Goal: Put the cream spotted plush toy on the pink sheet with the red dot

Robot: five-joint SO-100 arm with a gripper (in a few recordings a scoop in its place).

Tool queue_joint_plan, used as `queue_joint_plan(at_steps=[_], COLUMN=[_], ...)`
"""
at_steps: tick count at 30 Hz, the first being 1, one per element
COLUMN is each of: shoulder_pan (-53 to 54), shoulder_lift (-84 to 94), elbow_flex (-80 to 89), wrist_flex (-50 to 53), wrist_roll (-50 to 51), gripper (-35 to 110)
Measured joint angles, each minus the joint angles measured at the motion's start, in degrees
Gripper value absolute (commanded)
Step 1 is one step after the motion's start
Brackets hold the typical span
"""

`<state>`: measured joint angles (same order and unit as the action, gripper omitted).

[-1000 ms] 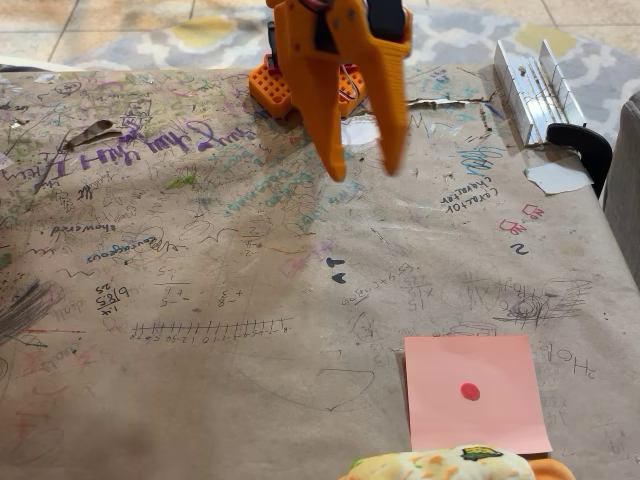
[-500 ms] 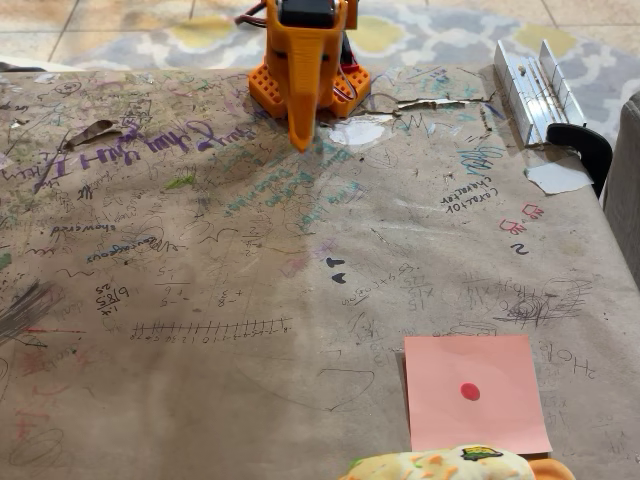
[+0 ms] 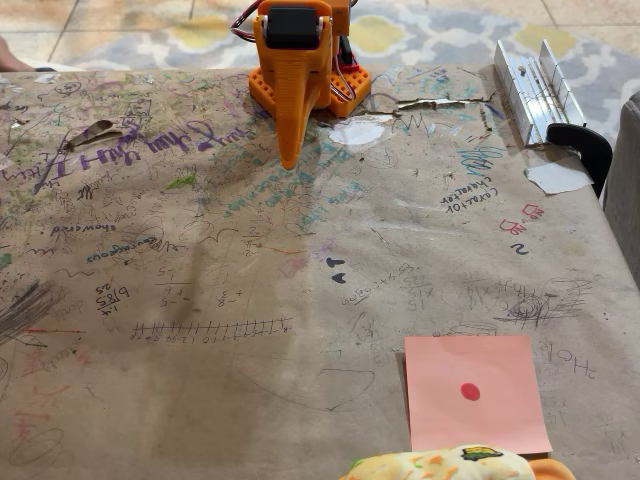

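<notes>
The toy [image 3: 455, 465] lies at the near edge of the worktop [image 3: 200, 300], cut off by the bottom of the fixed view. Its top edge meets the near edge of the pink sheet [image 3: 475, 392], and may overlap it slightly; the crop makes this hard to confirm. The red dot [image 3: 469, 391] sits near the middle of the sheet, uncovered, so the placement is not yet done.

The gripper [image 3: 289, 160] hangs at the far side of the worktop, well apart from the sheet, beyond it and to its left in the view, close in front of the arm's base [image 3: 345, 88]. Its fingers appear as one tapering orange point with no gap visible, so they read as closed together and hold nothing.

Risks from this state:

- Reach. The toy lies on the side of the sheet farthest from the base. A near full extension is probably needed, and an arm stretched that far may come down short, on the sheet instead of the toy.
- Sheet displacement. The sheet is loose paper. A finger that drags across it on the way to the toy, or the toy pulled over its edge, can slide or crumple it and shift the target.
- Grasp. The toy is soft and rounded. A pinch on its crown may slip off, or nudge it over the near edge of the worktop.
- Closed fingers. If they do not open before descent, they push the toy rather than straddle it.
</notes>
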<state>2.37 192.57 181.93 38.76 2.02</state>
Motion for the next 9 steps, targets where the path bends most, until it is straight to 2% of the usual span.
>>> queue_joint_plan(at_steps=[9], shoulder_pan=[-1.14], shoulder_lift=[0.00], elbow_flex=[0.00], wrist_flex=[0.00], wrist_roll=[-2.02], gripper=[0])
